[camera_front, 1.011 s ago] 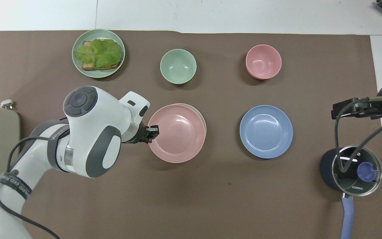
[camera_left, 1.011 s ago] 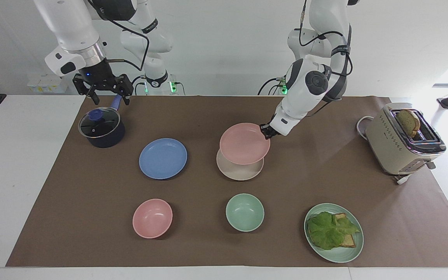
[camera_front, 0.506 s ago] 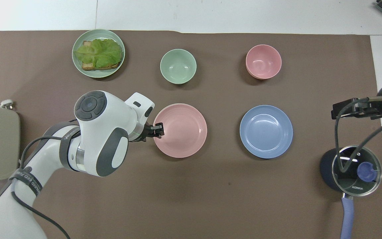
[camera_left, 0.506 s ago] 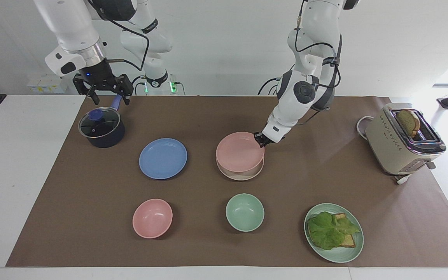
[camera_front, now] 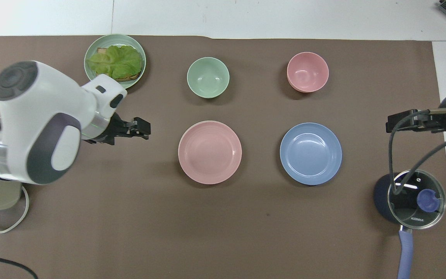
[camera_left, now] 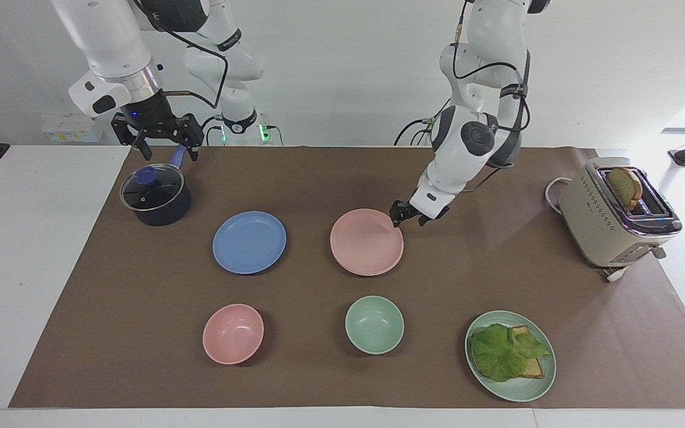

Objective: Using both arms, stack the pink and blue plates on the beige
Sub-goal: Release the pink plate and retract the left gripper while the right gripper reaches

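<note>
Brown mat (camera_left: pixel 140 356): pink plate (camera_left: pixel 366 242) released; left pincer (camera_left: pixel 405 214) withdrawn.

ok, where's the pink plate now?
Pink plate sits mid-table on the beige plate, beside the blue plate, nearer the robots than the green bowl.

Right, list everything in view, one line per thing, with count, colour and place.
pink plate: one, pink, mid-mat, on the beige plate
beige plate: one, cream, only a rim edge shows under the pink
blue plate: one, blue, beside the pink plate, toward the right arm's end
pink bowl: one, farther from the robots than the blue plate
green bowl: one, farther than the pink plate
green plate: one, holding toast and lettuce
pot: one, dark blue, glass lid
toaster: one, beige, bread inside
left gripper: open, raised clear of the pink plate
right gripper: open, waits high up near the pot
</note>
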